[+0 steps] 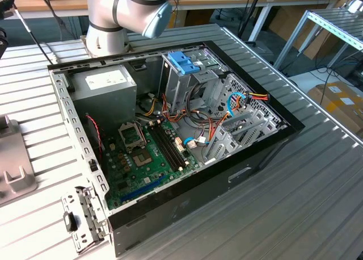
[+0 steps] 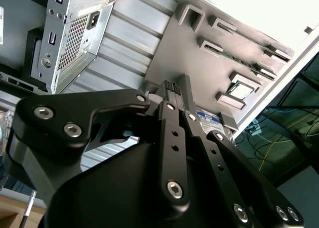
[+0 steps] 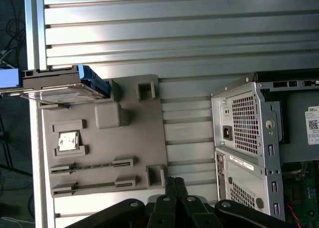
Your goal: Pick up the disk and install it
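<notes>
The disk, a silver drive in light blue rails, rests at a corner of the grey holder tray in the first wrist view. In the second wrist view a bit of the disk's blue-banded label peeks out behind the black fingers. My gripper hovers over the tray's opposite edge, well apart from the disk. Its fingers are pressed together, shut with nothing between them. The tray lies at the exterior view's left edge.
The open computer case stands mid-table, with a grey power supply, a blue bracket on the drive cage, and cables. The arm's base stands behind the case. The tray also holds a small chip. The table edge runs beside the disk.
</notes>
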`<action>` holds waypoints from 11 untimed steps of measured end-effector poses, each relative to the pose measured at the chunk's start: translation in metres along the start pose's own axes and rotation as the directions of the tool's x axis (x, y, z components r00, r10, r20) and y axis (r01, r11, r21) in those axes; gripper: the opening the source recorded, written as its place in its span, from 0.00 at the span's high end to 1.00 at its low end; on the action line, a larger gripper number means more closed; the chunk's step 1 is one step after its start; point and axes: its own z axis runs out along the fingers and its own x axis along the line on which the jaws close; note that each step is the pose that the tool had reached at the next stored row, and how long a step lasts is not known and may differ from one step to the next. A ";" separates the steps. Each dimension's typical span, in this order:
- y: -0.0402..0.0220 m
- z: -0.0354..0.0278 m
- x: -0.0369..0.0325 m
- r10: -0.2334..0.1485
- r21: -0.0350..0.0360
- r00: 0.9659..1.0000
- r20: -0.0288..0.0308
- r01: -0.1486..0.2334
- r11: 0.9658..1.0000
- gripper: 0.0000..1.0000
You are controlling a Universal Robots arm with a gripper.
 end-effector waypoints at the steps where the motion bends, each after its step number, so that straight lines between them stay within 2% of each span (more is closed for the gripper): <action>1: 0.0000 0.0000 0.0006 0.000 0.000 1.000 0.000 0.000 1.000 0.89; 11: -0.0006 -0.0002 0.0084 0.000 0.000 1.000 0.000 0.000 1.000 0.89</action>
